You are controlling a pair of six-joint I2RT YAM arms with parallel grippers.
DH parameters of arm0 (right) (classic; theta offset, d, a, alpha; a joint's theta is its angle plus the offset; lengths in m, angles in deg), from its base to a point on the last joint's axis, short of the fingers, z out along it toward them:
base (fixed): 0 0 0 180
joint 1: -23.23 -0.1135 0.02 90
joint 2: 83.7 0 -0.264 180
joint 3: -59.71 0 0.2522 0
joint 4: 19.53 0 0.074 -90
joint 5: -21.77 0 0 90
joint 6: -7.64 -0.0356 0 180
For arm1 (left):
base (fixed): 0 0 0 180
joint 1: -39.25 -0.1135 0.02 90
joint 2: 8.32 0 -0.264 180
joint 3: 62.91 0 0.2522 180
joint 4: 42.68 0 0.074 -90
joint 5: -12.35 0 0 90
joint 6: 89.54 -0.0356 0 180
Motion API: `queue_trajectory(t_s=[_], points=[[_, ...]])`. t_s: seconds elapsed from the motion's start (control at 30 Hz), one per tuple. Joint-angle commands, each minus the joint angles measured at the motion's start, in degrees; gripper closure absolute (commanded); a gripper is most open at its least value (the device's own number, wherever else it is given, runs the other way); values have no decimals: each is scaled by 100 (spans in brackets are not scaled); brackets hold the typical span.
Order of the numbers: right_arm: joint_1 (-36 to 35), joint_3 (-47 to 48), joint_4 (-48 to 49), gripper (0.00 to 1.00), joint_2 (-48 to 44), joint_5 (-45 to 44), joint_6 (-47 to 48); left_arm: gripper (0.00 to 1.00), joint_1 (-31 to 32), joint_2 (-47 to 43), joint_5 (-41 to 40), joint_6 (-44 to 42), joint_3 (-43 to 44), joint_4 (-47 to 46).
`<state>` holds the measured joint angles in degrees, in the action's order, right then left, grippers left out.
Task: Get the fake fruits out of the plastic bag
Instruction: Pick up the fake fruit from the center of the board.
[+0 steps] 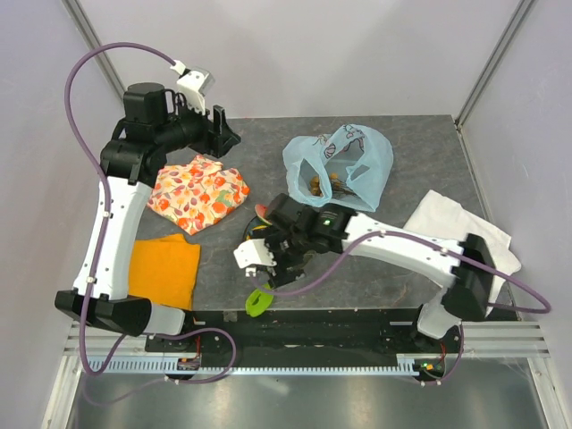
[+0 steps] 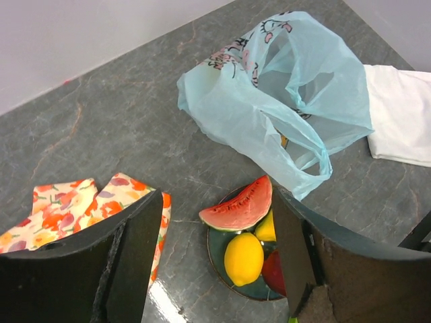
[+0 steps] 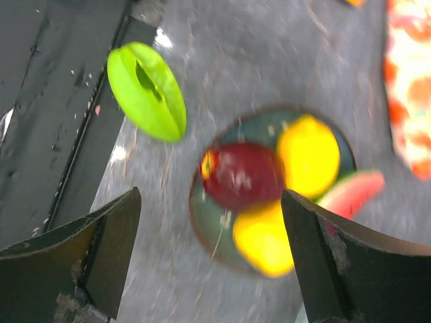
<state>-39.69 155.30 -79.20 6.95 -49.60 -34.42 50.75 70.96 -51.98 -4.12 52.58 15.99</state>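
Observation:
The light-blue plastic bag (image 1: 344,165) (image 2: 283,101) lies at the back of the table, its mouth open. A brownish grape bunch (image 1: 319,186) shows inside it. On a dark plate (image 2: 217,249) (image 3: 201,219) lie a watermelon slice (image 2: 239,205) (image 3: 351,192), two lemons (image 2: 244,258) (image 3: 308,155) and a dark red fruit (image 3: 242,175). A green piece (image 1: 259,299) (image 3: 148,91) rests by the table's front edge. My right gripper (image 1: 284,255) (image 3: 210,202) hangs open over the plate, holding nothing. My left gripper (image 1: 223,134) (image 2: 215,222) is open and empty, raised at the back left.
An orange-floral cloth (image 1: 198,192) (image 2: 81,208) lies left of the plate, and a plain orange cloth (image 1: 165,268) lies nearer the front left. A white cloth (image 1: 460,228) (image 2: 404,114) sits right of the bag. The black rail (image 3: 60,101) runs along the front edge.

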Motion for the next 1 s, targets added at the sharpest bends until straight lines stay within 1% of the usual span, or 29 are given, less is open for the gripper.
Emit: queue_trajectory(t_s=[0.0,0.07,0.1,0.13,0.23,0.43,0.5,0.7,0.77,0.87,0.9,0.97], points=[[-361,475,47,7,856,869,847,25,-210,-53,78,317,128,-87],[-493,554,38,8,1024,931,1050,22,-263,-123,87,361,75,-87],[-528,650,38,9,1225,932,1242,22,-307,-194,87,353,40,-96],[-564,677,-14,11,1296,906,1331,22,-333,-246,87,326,13,-87],[-687,660,3,14,1525,765,1674,22,-412,-378,87,291,-92,-96],[-880,353,126,14,1640,607,2060,21,-518,-528,166,326,-268,-87],[-907,177,205,16,1675,598,2035,21,-562,-554,236,370,-321,-105],[-1065,-386,811,21,1666,501,2017,21,-729,-730,298,379,-452,-105],[-1109,-578,1100,22,1710,396,1904,21,-755,-783,333,388,-531,-105],[-1126,-886,1742,26,1684,133,1658,22,-843,-818,412,414,-645,-131],[-1118,-957,1891,32,1658,10,1509,22,-869,-818,438,405,-672,-140],[-1126,-1184,2366,38,1562,-105,1359,22,-974,-836,526,581,-725,-166]])
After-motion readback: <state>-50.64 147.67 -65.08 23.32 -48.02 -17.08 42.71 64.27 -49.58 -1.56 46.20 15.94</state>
